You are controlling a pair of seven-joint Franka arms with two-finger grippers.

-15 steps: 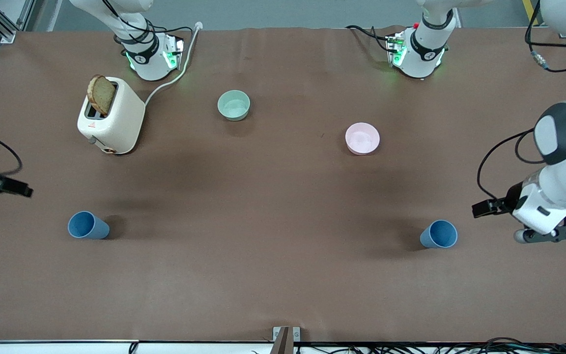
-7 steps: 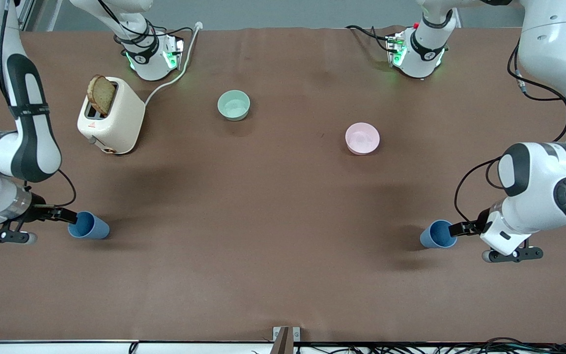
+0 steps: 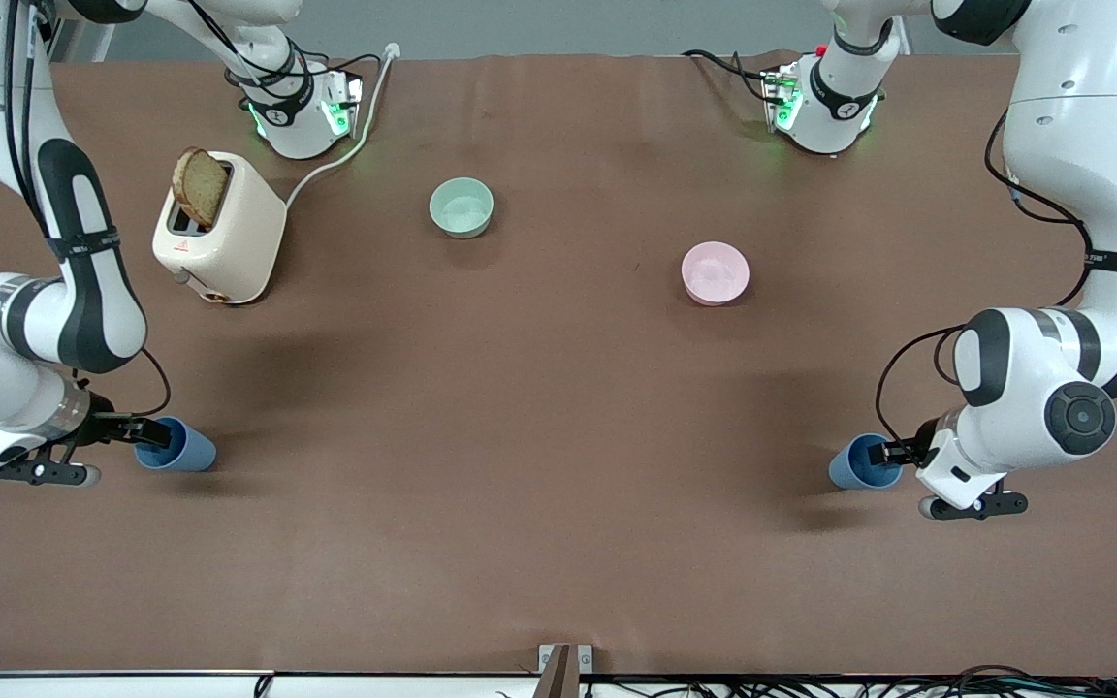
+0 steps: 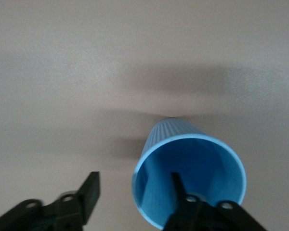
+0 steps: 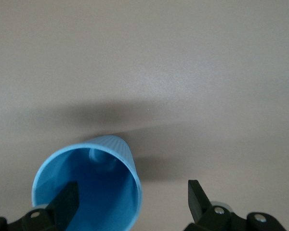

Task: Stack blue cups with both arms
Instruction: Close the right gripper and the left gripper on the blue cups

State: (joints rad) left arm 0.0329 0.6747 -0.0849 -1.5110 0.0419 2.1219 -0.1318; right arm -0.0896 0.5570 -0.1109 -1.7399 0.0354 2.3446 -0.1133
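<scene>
High front overview; wrist views close over table (image 3: 558,543).

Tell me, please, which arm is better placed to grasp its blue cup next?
Neither clearly: the left gripper and right gripper each stand open, one finger inside a blue cup's rim, one outside.

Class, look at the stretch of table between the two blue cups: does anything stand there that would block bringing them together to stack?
Nothing visible does. The left gripper and right gripper, both open, each straddle a blue cup's rim. The bowls stand farther back.
</scene>
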